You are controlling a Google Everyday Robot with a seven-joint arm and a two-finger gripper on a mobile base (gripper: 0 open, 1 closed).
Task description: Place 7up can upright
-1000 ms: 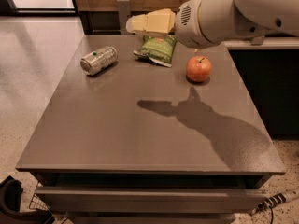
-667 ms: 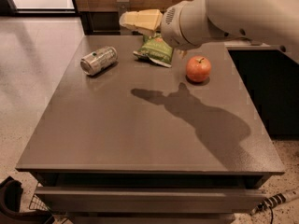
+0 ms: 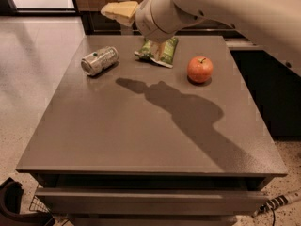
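Observation:
The 7up can [image 3: 99, 60], silvery-grey with faint green marks, lies on its side at the far left of the brown table [image 3: 141, 126]. My gripper [image 3: 120, 11] is high at the top of the view, above the table's far edge and to the right of the can. It is well apart from the can. Its yellowish fingers [image 3: 115, 8] point left.
A green crinkled chip bag [image 3: 159, 51] lies at the far middle, partly under my arm [image 3: 225, 8]. A red apple [image 3: 200, 69] stands to its right. My arm's shadow falls across the table's middle. Light floor is on the left, a dark cabinet on the right.
My arm and gripper have swung to the left along the table's far edge, nearer to the can. The can, bag and apple have not moved.

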